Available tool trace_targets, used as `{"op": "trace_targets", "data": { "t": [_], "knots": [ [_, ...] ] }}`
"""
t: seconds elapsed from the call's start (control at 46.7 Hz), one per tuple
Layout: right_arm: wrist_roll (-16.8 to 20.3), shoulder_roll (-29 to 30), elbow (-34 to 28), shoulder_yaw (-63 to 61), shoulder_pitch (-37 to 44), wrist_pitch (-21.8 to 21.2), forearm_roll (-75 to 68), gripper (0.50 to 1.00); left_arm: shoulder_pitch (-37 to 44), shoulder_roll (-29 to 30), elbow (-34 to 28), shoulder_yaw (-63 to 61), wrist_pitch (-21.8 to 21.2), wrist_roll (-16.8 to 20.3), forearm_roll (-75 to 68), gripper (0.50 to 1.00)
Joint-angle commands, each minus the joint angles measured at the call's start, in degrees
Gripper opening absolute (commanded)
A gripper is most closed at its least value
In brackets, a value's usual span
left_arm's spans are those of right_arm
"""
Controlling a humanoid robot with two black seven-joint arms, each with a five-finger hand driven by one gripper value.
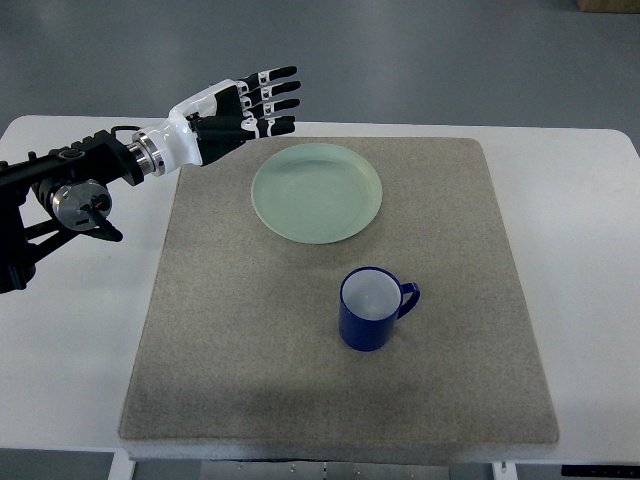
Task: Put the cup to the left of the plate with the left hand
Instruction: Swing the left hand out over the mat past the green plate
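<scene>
Nearest the camera stood the dark blue enamel cup [372,309], upright on the grey felt mat [220,330], at five o'clock from the pale green round plate [317,192] and well apart from it. The left hand [240,110] hovered at ten o'clock of the plate, fingers straight and apart, holding nothing. I judged that reaching across could knock the plate's rim, though bare mat at its nine o'clock left room.

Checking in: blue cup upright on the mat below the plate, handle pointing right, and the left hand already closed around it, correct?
Not quite. The left hand holds nothing; its fingers are extended, up by the green plate's upper left, well apart from the blue cup. The top view shows this. The rest stands: upright on the mat, handle right.
</scene>
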State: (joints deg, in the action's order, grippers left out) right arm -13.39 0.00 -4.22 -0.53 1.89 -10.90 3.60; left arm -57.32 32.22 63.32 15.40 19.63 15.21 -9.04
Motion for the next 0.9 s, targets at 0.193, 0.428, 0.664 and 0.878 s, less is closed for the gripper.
{"op": "trace_targets", "data": {
  "t": [0.193,0.428,0.664,0.878],
  "knots": [
    [-0.05,0.0,0.0,0.0,0.05,0.0,0.0,0.932,2.12,2.32,1.11,-0.02,7.78,-0.01,-9.59,0.994],
    [0.03,0.0,0.0,0.0,0.05,0.0,0.0,0.932,2.56,5.3,1.11,-0.02,15.16,0.08,-13.46,0.994],
    [0.03,0.0,0.0,0.0,0.05,0.0,0.0,0.932,4.14,4.61,0.93,-0.02,15.37,-0.01,-15.3,0.994],
    [0.03,0.0,0.0,0.0,-0.04,0.0,0.0,0.932,4.85,0.04,0.67,-0.02,15.37,-0.01,-17.33,0.994]
  ]
}}
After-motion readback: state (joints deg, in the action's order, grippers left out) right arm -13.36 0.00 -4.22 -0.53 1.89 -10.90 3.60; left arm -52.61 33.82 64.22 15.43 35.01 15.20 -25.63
